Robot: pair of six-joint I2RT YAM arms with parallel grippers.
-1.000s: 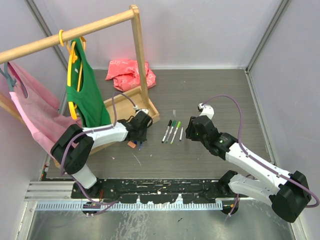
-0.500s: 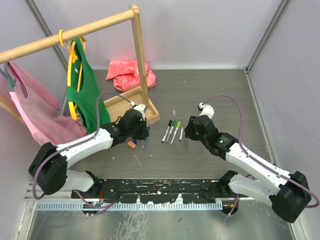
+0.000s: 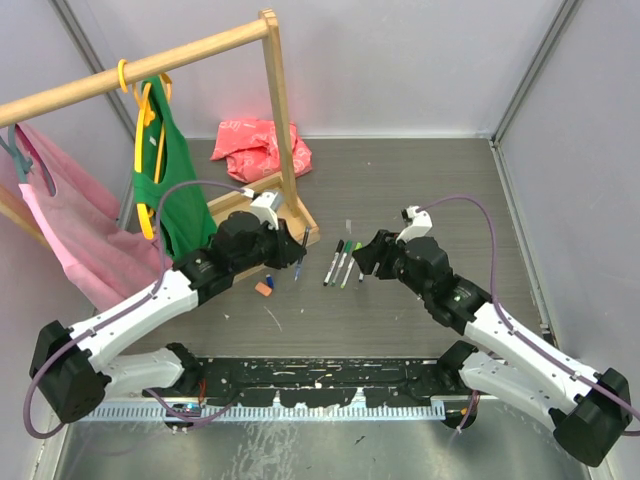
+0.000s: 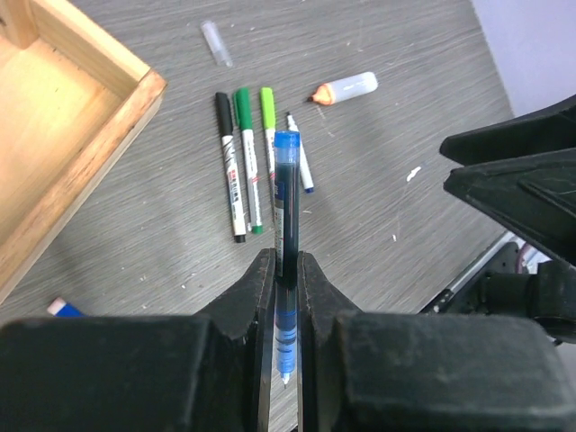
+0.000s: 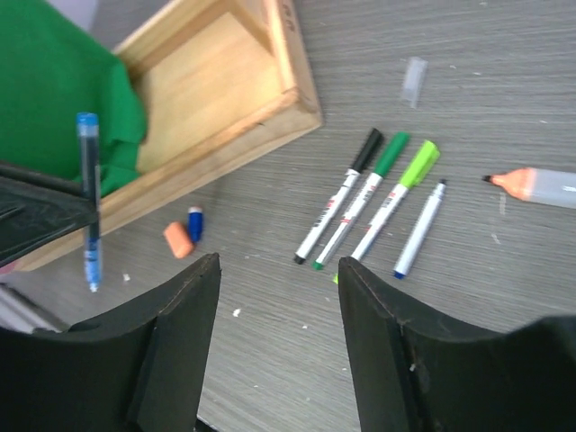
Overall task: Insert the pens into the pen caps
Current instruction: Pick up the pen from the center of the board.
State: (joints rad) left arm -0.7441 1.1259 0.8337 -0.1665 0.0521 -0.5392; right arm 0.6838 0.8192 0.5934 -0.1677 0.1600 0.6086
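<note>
My left gripper [image 4: 286, 263] is shut on a blue pen [image 4: 286, 193] and holds it upright above the table, tip down; it also shows in the top view [image 3: 299, 256] and the right wrist view [image 5: 88, 198]. Three capped pens, black [image 4: 229, 162], green [image 4: 247, 157] and light green [image 4: 268, 121], lie side by side with a white blue-tipped pen [image 4: 301, 164]. An orange pen [image 5: 533, 184] lies apart to the right. An orange cap [image 5: 177, 239] and a blue cap [image 5: 194, 222] lie near the tray. My right gripper [image 5: 279, 270] is open and empty above the pens [image 3: 345, 262].
A wooden tray [image 4: 63, 135] sits at the left under a wooden clothes rack [image 3: 277, 90] with a green top [image 3: 170, 190] and a pink garment [image 3: 60, 220]. A clear cap [image 5: 414, 79] lies beyond the pens. A red cloth [image 3: 260, 145] lies at the back.
My left arm has risen from beside the caps and swung right with the blue pen in its jaws. The right gripper has shifted slightly left over the pens.
</note>
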